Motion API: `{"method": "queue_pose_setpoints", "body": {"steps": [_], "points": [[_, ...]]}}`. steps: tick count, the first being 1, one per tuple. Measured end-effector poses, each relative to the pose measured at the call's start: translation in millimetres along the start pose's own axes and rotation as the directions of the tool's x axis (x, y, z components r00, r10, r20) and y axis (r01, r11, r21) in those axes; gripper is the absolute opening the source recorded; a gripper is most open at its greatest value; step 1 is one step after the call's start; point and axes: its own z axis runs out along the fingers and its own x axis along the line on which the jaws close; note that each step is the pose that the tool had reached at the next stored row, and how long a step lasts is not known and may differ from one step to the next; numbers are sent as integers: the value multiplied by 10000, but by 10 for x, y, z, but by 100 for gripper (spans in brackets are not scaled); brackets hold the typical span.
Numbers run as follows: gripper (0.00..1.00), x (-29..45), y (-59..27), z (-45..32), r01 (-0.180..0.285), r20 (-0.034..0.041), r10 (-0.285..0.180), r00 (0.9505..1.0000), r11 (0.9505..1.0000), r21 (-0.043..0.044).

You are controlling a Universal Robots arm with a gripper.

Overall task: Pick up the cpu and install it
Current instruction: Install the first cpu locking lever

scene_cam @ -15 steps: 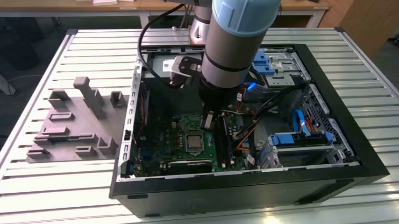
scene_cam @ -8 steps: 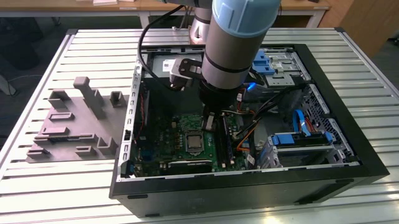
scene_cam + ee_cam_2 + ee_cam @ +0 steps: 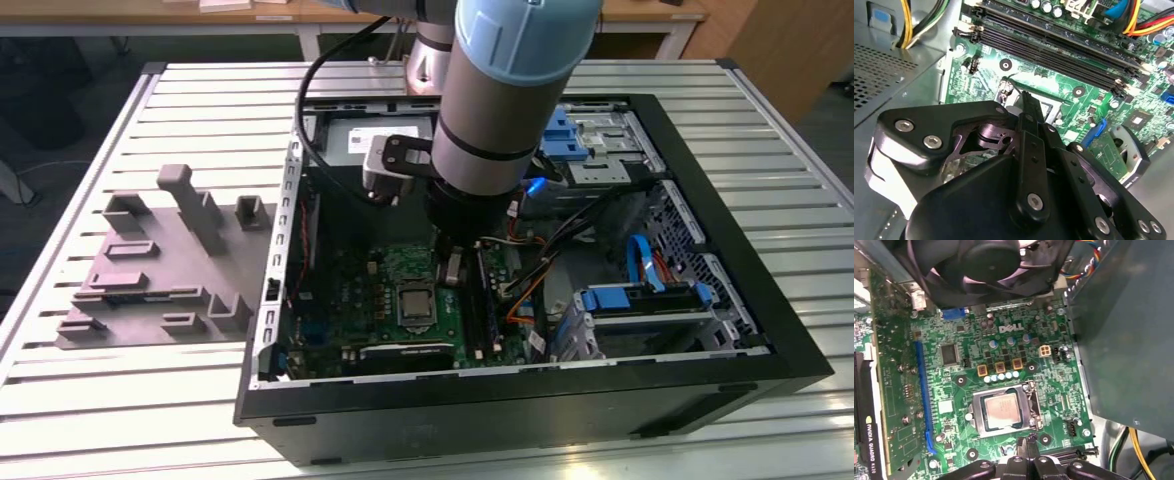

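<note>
Slatted metal tabletop (image 3: 120,400) with an open black computer case (image 3: 561,420) lying on it, and a grey plastic fixture plate (image 3: 147,270) sits beside the case on the exterior view's left. From out there the arm (image 3: 501,90) plunges straight down into the case over the green motherboard (image 3: 360,300), and you can make out the socket frame (image 3: 415,302) as a small silvery rectangle just below the wrist.

First wrist view is where the good stuff is: the cpu (image 3: 1000,410) is sitting flat inside the socket frame (image 3: 1004,412), silvery top up, tan rim showing. A black fan (image 3: 989,265) and a blue slot (image 3: 924,395) show up there too.

Second wrist view gives you the memory slots (image 3: 1054,45) and the black linkage of the gripper (image 3: 1023,97).

Fingertips look pressed together with nothing between them, hovering just beside the socket and apart from the cpu.
</note>
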Motion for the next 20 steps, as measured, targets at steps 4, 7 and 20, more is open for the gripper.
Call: {"method": "queue_pose_setpoints", "body": {"steps": [4,7,20], "points": [[11,3,-2,8,260,-168,-260,9995,9997,12],[11,7,-3,21,396,-239,-395,9989,9992,41],[11,109,-22,69,999,-298,-997,9946,9950,60]]}}
